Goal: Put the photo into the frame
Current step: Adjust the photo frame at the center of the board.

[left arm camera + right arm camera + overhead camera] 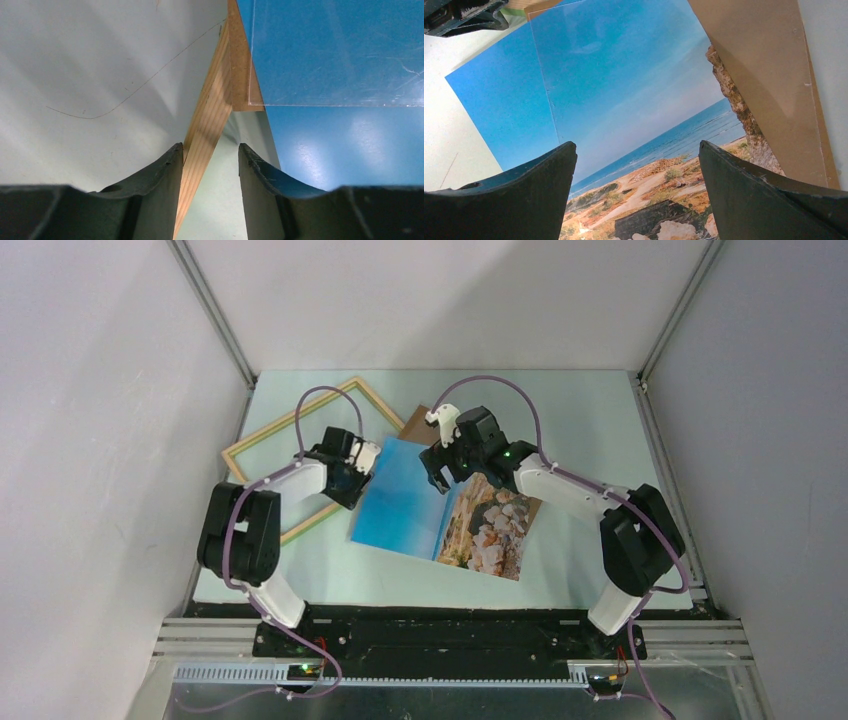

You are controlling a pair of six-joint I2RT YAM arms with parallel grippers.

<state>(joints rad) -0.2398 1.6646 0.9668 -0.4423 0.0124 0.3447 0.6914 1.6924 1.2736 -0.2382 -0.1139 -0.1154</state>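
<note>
On the pale green table [600, 410] the photo [400, 495] lies face up just beside the frame [210, 120]. The left gripper [210, 152] straddles a frame rail, jaws apart, not yet clamped; the right gripper [638, 155] gapes over the photo, empty. Likely step: gripping the frame; next, close squarely on that rail

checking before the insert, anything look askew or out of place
Yes: the photo lies face up outside the frame, overlapping the brown backing board, and a clear sheet sits skewed on it, edges not matching the photo's.
</note>
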